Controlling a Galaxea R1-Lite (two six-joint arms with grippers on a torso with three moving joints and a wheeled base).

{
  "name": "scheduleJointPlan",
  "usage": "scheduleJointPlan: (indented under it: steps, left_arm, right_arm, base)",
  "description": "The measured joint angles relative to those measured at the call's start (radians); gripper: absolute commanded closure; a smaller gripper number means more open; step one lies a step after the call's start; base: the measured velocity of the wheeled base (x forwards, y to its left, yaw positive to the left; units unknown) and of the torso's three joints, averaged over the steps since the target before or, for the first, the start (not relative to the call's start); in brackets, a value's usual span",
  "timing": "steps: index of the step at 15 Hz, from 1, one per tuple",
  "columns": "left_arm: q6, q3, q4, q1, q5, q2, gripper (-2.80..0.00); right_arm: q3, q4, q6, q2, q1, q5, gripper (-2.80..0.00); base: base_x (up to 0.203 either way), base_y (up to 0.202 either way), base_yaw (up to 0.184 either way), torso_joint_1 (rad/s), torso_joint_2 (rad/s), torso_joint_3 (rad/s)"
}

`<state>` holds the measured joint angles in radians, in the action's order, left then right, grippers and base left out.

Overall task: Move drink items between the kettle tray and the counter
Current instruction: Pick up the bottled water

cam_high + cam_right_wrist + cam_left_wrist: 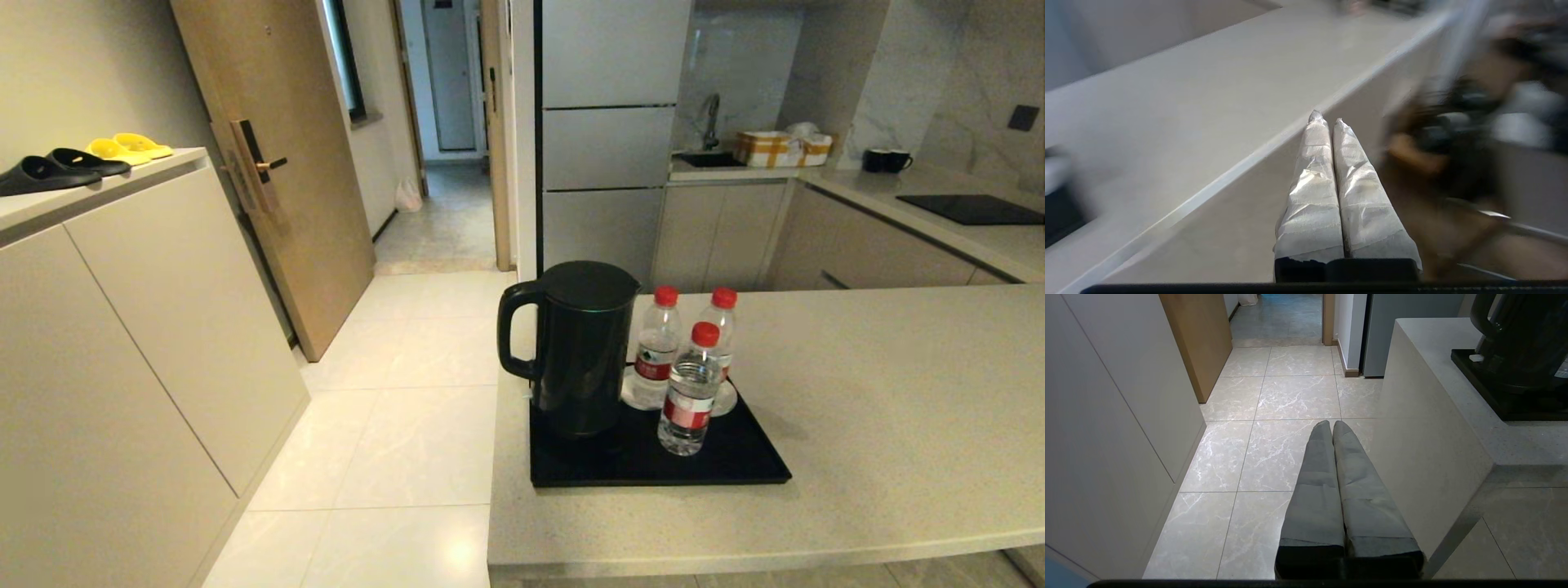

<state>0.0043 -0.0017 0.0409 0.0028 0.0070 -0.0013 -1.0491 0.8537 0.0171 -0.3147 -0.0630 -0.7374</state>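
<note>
The desk (pixel 898 425), a beige speckled stone top, juts over pale marble floor tiles (pixel 408 441) beside a cabinet (pixel 122 343) carrying slippers (pixel 49 167). At its left end the black kettle tray (pixel 718 465) holds the kettle (pixel 581 347) and all three red-capped water bottles (pixel 690 392), clustered upright just right of the kettle. The left gripper (pixel 1332 426), pressed closed and empty, hangs over the floor below the desk edge. The right gripper (pixel 1327 118), likewise closed and empty, sits by the desk's edge; its surroundings are blurred.

Pale glossy floor tiles (pixel 408 441) run past a beige cabinet (pixel 139 327) on the left. Beyond, a wooden door (pixel 269 147) stands open, and tall grey fridge panels (pixel 608 131) rise behind.
</note>
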Motion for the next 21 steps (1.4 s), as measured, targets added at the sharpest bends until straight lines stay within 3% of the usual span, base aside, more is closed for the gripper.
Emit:
scheduleJointPlan:
  steps: [3, 6, 8, 11, 13, 14, 16, 21]
  left_arm:
    - [0.0, 0.0, 0.0, 0.0, 0.0, 0.0, 0.0]
    - [0.0, 0.0, 0.0, -0.001, 0.0, 0.0, 0.0]
    - [0.0, 0.0, 0.0, 0.0, -0.001, 0.0, 0.0]
    - [0.0, 0.0, 0.0, 0.0, -0.001, 0.0, 0.0]
    - [0.0, 0.0, 0.0, 0.0, -0.001, 0.0, 0.0]
    - [0.0, 0.0, 0.0, 0.001, 0.0, 0.0, 0.0]
    - [0.0, 0.0, 0.0, -0.001, 0.0, 0.0, 0.0]
    - [0.0, 0.0, 0.0, -0.001, 0.0, 0.0, 0.0]
  right_arm:
    - [0.013, 0.002, -0.027, 0.059, 0.025, 0.189, 0.0]
    - [0.222, -0.045, -0.094, 0.191, 0.048, 0.358, 0.0]
    - [0.464, -0.19, -0.132, 0.261, 0.054, 0.464, 0.0]
    - [0.85, -0.534, -0.185, 0.299, 0.059, 0.575, 0.0]
    - [0.994, -0.741, -0.147, 0.309, 0.06, 0.674, 0.0]
    - [1.022, -0.807, -0.09, 0.312, 0.061, 0.719, 0.0]
    - [1.04, -0.85, -0.016, 0.315, 0.061, 0.74, 0.0]
    - [1.047, -0.855, -0.01, 0.315, 0.062, 0.739, 0.0]
  base:
    - [0.0, 0.0, 0.0, 0.0, 0.0, 0.0]
    - [0.0, 0.0, 0.0, 0.0, 0.0, 0.0]
    - [0.0, 0.0, 0.0, 0.0, 0.0, 0.0]
    - [0.0, 0.0, 0.0, 0.0, 0.0, 0.0]
    - [0.0, 0.0, 0.0, 0.0, 0.0, 0.0]
    - [0.0, 0.0, 0.0, 0.0, 0.0, 0.0]
    - [0.0, 0.0, 0.0, 0.0, 0.0, 0.0]
    - [0.0, 0.0, 0.0, 0.0, 0.0, 0.0]
